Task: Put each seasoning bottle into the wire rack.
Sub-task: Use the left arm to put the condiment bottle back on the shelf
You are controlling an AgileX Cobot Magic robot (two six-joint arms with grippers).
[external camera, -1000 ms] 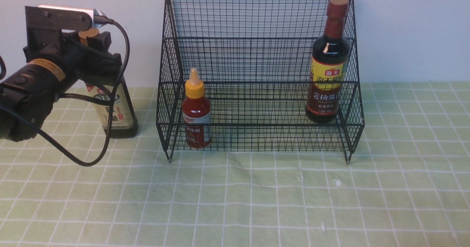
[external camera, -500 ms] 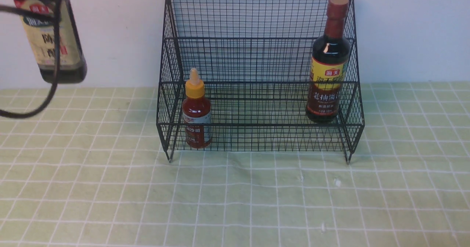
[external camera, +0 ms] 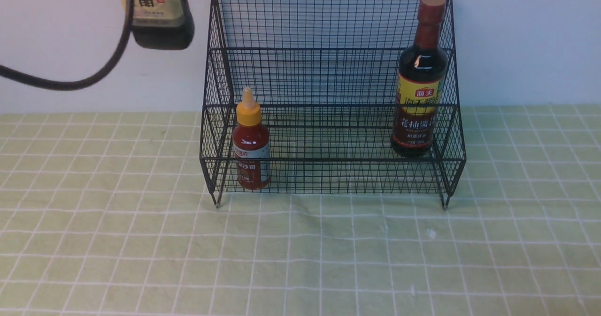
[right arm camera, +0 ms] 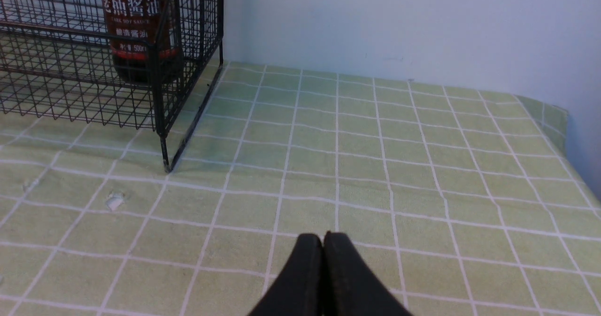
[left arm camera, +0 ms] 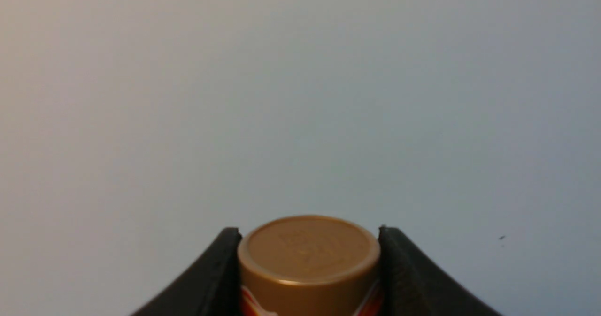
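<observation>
Beside rack [external camera: 328,49] top-left corner, left gripper [left arm camera: 307,234] clamps gold-capped bottle [external camera: 157,6] aloft; right gripper [right arm camera: 323,236] closed

A plain pale grey-blue wall [external camera: 526,43] is filling the upper part of the front view, while a light green cloth [external camera: 328,259] with a white grid is spreading, slightly wrinkled, across the lower part.

Bright, soft, even light; front view sharp. The wire rack [external camera: 328,48] casts a faint shadow on the counter [external camera: 141,259]. A small glint marks the brown-red-capped bottle [external camera: 419,119]; the gold-capped bottle [left arm camera: 308,250] looks slightly blurred.
</observation>
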